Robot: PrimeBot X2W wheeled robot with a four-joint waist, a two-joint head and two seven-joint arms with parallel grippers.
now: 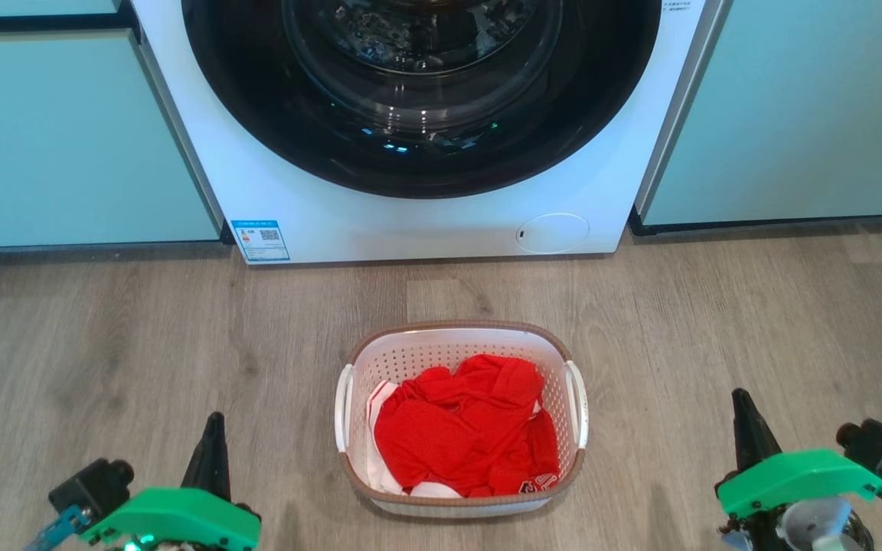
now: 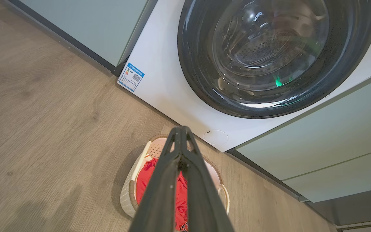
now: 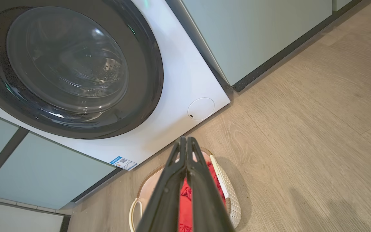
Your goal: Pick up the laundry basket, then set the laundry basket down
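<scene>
— Wood floor (image 1: 104,344), washer (image 1: 426,229) behind. Left gripper (image 1: 213,432)?
— Jaws together, holding nothing, low left.
— Basket (image 1: 441,350)?
— On the floor, centre, before the washer, red clothes (image 1: 464,428) inside.
— Right gripper (image 1: 745,421)?
— Jaws together too, empty, well apart from it.

The head camera looks from above, forward and down at the wooden floor (image 1: 142,344); the laundry basket (image 1: 410,360) stands low in the middle of its view, the washing machine (image 1: 441,222) crosses the top, and the left gripper (image 1: 215,419) and right gripper (image 1: 739,396) rise at the lower corners. The left wrist camera looks along its own closed fingers from the basket's left side, tilted, so the machine lies slanted at the upper right; the right wrist camera does the same from the right side, with the machine at the upper left; neither is close to the basket. All three views share the basket, the machine's round door and the floor between them.
</scene>
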